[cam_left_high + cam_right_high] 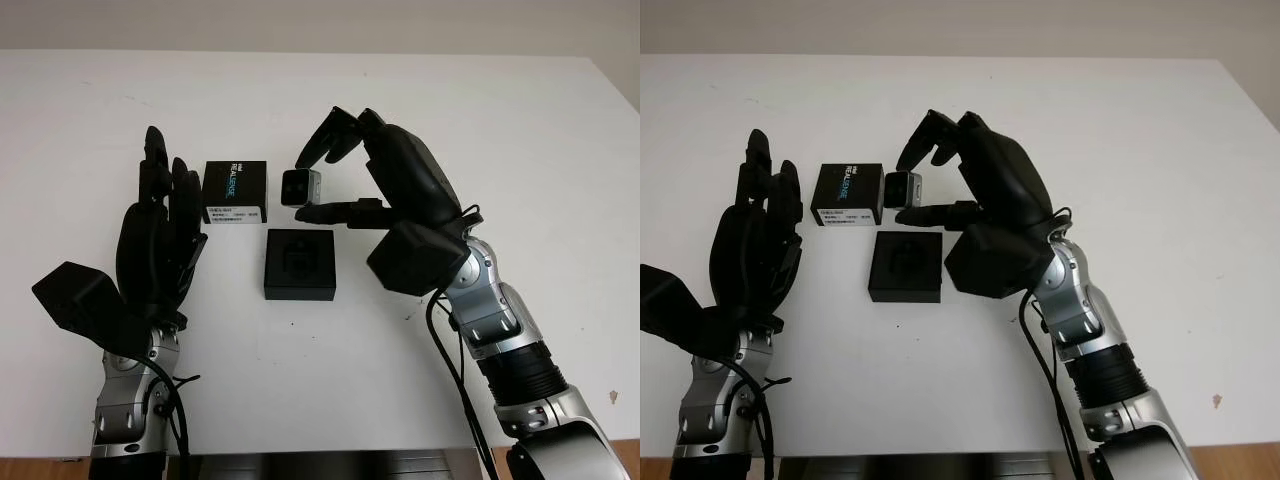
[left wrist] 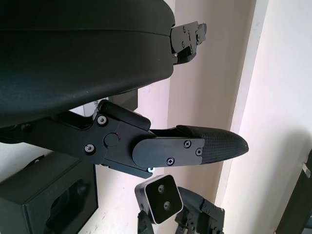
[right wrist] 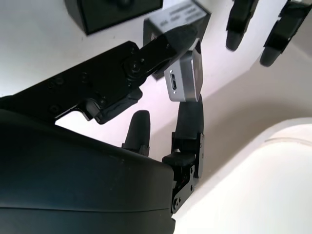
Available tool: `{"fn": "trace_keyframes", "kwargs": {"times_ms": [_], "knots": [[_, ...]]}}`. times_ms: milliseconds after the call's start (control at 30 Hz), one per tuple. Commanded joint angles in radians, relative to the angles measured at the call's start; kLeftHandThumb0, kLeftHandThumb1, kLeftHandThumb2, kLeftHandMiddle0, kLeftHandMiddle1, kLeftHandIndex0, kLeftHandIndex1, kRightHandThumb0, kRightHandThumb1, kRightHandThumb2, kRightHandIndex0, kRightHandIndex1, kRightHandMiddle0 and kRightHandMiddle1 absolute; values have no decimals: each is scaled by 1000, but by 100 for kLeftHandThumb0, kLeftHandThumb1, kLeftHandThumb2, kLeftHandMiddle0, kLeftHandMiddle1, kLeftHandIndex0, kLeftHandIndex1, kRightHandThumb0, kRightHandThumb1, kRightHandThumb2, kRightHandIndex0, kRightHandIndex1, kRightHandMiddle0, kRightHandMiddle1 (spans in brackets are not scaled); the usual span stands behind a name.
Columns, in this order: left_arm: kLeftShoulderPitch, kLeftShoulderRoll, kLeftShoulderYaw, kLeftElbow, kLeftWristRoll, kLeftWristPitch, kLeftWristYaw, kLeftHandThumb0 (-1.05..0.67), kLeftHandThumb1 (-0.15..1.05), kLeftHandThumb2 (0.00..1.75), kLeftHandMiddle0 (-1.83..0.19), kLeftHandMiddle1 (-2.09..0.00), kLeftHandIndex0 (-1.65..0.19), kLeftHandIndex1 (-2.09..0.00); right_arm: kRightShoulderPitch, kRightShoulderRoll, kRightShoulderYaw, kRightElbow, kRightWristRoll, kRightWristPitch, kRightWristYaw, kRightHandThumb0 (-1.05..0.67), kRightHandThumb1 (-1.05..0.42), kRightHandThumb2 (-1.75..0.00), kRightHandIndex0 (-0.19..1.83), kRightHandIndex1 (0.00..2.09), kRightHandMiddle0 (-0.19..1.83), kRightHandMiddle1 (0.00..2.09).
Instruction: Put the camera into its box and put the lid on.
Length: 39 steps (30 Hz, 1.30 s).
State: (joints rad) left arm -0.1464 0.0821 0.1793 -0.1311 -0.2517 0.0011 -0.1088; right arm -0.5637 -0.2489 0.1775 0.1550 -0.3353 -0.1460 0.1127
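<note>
Up above the white table (image 1: 520, 130), the right hand (image 1: 335, 180) held the camera (image 1: 300, 186) pinched between its fingers (image 1: 322, 140) from above and its thumb (image 1: 345, 212) from below, so the little device hung clear of the surface. The camera was a small, squarish block with a silver metal shell and a dark front face; in the left wrist view that face (image 2: 159, 198) showed two round lenses side by side, and the right wrist view showed a slim oval port (image 3: 174, 83) set into its brushed silver side. It sat in the air just beyond the far edge of the open box (image 1: 299, 264), a black square tray lying flat on the table with a moulded dark recess in its middle, nothing inside it. Just to the left of the camera, and behind the box's left corner, stood the lid (image 1: 234, 191), a black piece with pale lettering on its top and a white label strip along its near side, resting on the table apart from the box. The left hand (image 1: 160, 225) was open, holding nothing, raised with its fingers pointing away from the robot, just left of the lid and of the box.
</note>
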Motion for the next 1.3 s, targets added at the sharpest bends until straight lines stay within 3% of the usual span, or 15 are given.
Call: {"fn": "trace_keyframes", "kwargs": {"times_ms": [0,133,333,433,700,1267], "knots": [[8,5,4,-16,-7,-3,-7,-75,105,41,19,0,19,0,9,10,-18,-4,48,29,37,-38,-94,-6,0,151,39,169],[7,4,4,-15,-11,3,-6,-74,105,41,19,0,19,0,19,20,-40,8,150,73,115,-42,-95,-6,-3,151,41,170],[10,2,3,-14,-17,0,-10,-74,105,41,19,0,19,0,29,32,-67,24,290,186,235,-49,-99,-6,-5,132,40,171],[8,4,2,-13,-10,2,-5,-75,105,41,19,0,19,0,41,48,-92,18,383,281,293,-43,-97,-5,0,103,37,167],[12,3,2,-14,-14,2,-4,-75,105,40,19,0,19,0,78,62,-114,57,482,319,372,-41,-101,-5,7,61,30,161],[7,4,-2,-4,-8,1,-4,-74,105,41,19,0,19,0,86,118,-100,127,511,361,386,-47,-104,-6,6,44,27,169]]}}
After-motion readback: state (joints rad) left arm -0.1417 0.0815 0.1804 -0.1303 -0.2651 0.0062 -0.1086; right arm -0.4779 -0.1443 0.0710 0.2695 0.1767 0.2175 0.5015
